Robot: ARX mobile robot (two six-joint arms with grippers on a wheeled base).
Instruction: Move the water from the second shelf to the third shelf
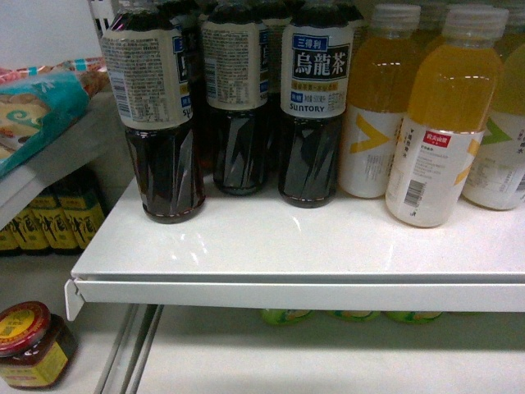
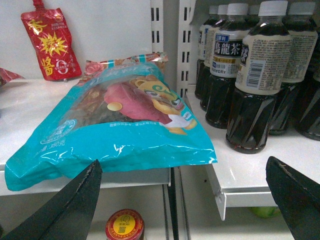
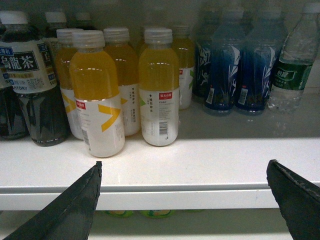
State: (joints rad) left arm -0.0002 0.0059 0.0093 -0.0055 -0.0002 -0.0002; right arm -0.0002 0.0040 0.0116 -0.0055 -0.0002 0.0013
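The water (image 3: 294, 62) is a clear ribbed bottle with a green label. It stands at the far right of the white shelf (image 3: 200, 165), beside blue drink bottles (image 3: 239, 65), and shows only in the right wrist view. My right gripper (image 3: 185, 163) is open and empty, in front of the shelf's front edge, left of the water and well short of it. My left gripper (image 2: 183, 162) is also open and empty, hanging before the gap between two shelf sections. Neither gripper appears in the head view.
Dark tea bottles (image 1: 316, 107) and orange juice bottles (image 1: 439, 123) fill the shelf (image 1: 271, 254). A teal snack bag (image 2: 120, 125) and a red pouch (image 2: 50, 45) lie on the left shelf. A red-lidded jar (image 1: 29, 345) and green caps (image 1: 287, 315) sit below.
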